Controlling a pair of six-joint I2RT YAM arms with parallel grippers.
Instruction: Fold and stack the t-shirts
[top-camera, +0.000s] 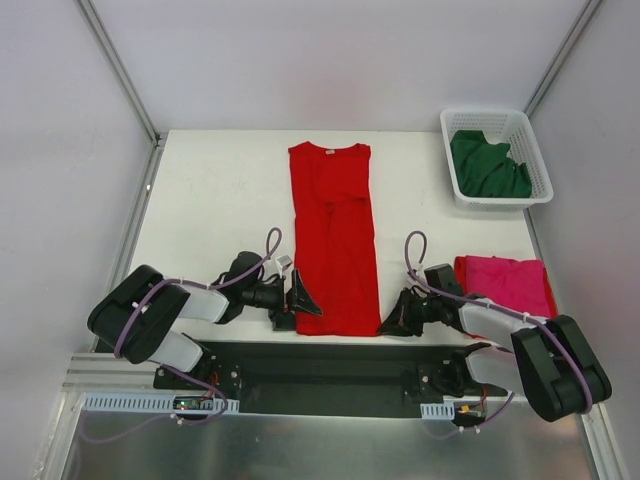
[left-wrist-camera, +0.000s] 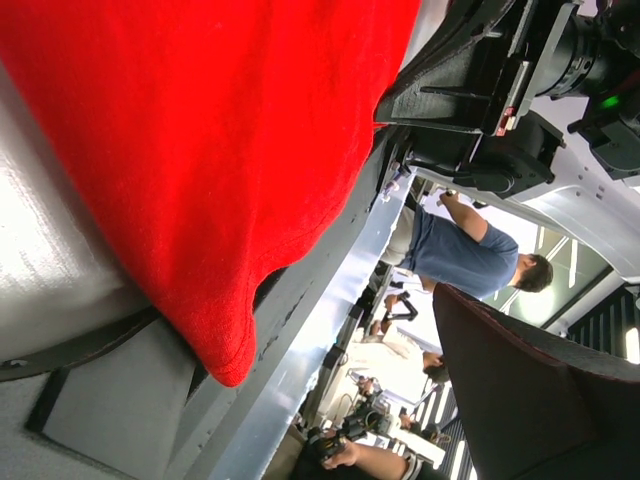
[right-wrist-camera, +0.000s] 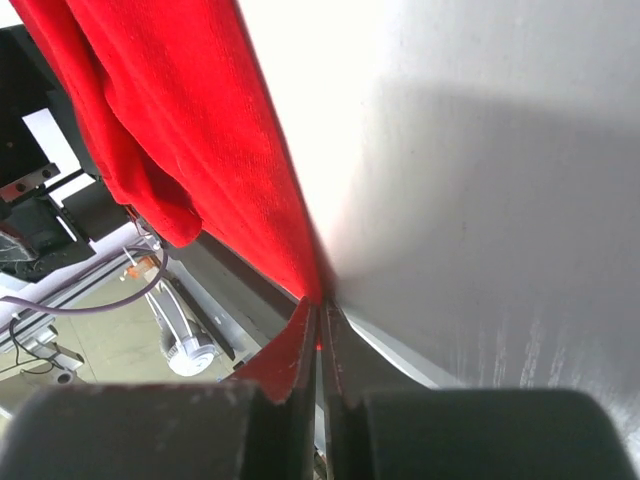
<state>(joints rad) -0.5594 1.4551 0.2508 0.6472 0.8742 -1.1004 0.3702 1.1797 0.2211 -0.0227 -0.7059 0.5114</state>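
You have the red t-shirt (top-camera: 333, 235) lying in the middle of the table (top-camera: 215, 190) as a long narrow strip, collar at the far end and hem at the near edge. Your right gripper (top-camera: 392, 322) is pinched together on the hem's near right corner; in its wrist view the red cloth runs straight into the closed fingertips. Your left gripper (top-camera: 303, 300) sits at the near left corner with its jaws spread wide, the cloth's corner drooping loose between them, unclamped. The magenta-pink t-shirt (top-camera: 510, 280) lies folded on the table's near right side. The dark green t-shirt (top-camera: 487, 165) sits crumpled in the white basket (top-camera: 480, 117) at the far right corner.
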